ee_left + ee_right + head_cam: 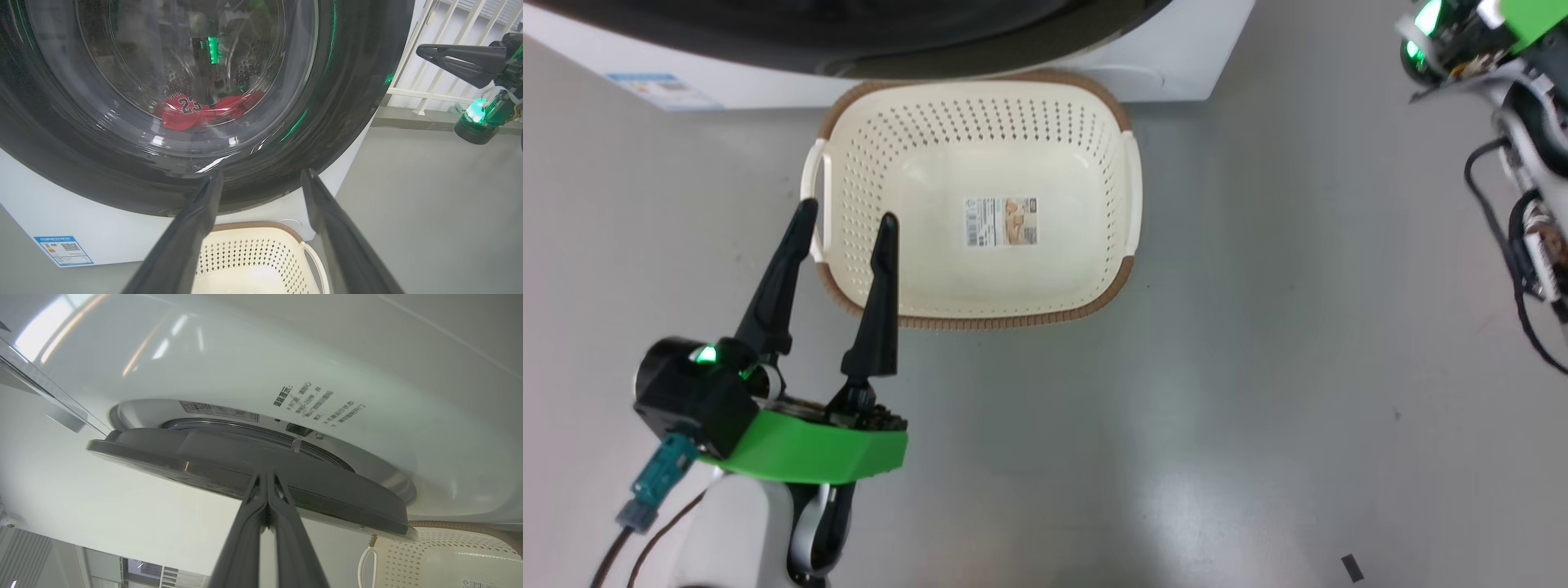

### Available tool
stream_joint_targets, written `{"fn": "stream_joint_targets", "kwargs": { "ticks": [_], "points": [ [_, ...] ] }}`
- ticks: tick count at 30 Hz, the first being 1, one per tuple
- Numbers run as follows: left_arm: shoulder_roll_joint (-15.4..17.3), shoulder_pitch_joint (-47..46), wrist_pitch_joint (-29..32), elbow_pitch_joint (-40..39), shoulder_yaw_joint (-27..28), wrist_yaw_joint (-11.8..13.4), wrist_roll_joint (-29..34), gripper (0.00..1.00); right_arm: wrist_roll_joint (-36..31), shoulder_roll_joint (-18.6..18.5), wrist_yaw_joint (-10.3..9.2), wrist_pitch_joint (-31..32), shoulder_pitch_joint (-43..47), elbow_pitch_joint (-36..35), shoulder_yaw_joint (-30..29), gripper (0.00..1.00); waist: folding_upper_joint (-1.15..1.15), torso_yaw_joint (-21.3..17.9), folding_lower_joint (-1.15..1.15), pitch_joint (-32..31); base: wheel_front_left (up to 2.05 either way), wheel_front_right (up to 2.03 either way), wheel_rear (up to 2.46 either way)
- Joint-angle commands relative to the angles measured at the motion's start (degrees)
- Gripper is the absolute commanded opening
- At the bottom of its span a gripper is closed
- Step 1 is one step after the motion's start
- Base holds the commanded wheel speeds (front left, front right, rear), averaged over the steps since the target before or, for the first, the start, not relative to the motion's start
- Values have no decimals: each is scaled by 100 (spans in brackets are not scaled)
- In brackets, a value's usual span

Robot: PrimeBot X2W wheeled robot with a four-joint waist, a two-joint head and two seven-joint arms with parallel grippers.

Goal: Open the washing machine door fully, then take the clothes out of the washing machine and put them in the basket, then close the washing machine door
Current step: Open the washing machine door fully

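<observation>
Hovering left end effector (847, 212): fingers apart, nothing held; above the floor at the near-left corner of the basket, tips over its left handle and rim in the head view.
Right end effector (267, 475): fingers pressed together, nothing between them; tips at the right edge of the door rim; contact with the rim not resolvable.
Washing machine door (351, 122): glossy black rim, clear glass bowl; standing slightly off the washer front on the right side, with a narrow gap seen from the right wrist.
Clothes (182, 116): red, black 23 legible; lying at the bottom of the drum behind the door glass.
Washing machine (81, 220): white, at the far side of the scene; blue label sticker (63, 250) low on its front left.
Basket (980, 320): on the grey floor (1258, 367), just in front of the washer, below the door; paper label (1001, 221) on its bottom.
</observation>
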Motion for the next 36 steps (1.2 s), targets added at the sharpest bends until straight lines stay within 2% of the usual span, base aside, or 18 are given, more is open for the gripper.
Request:
{"fn": "stream_joint_targets", "kwargs": {
  "ticks": [1,13,24,36],
  "points": [
    [97,-81,-28,-181,140,49,-74,100,57,66,39,87,-79,-125,-45,0,0,98,0,158,0,0,0],
    [97,-219,-28,-195,-51,52,-168,100,240,347,39,1187,-692,253,-541,0,0,278,0,451,0,0,0],
    [97,-290,-28,-164,-178,82,-203,100,-146,484,39,1482,-960,467,-835,0,0,476,0,582,0,0,0],
    [97,-292,-28,-92,-250,67,-164,100,-378,629,39,1939,-1079,530,-863,0,0,537,0,622,0,0,0]
  ]
}}
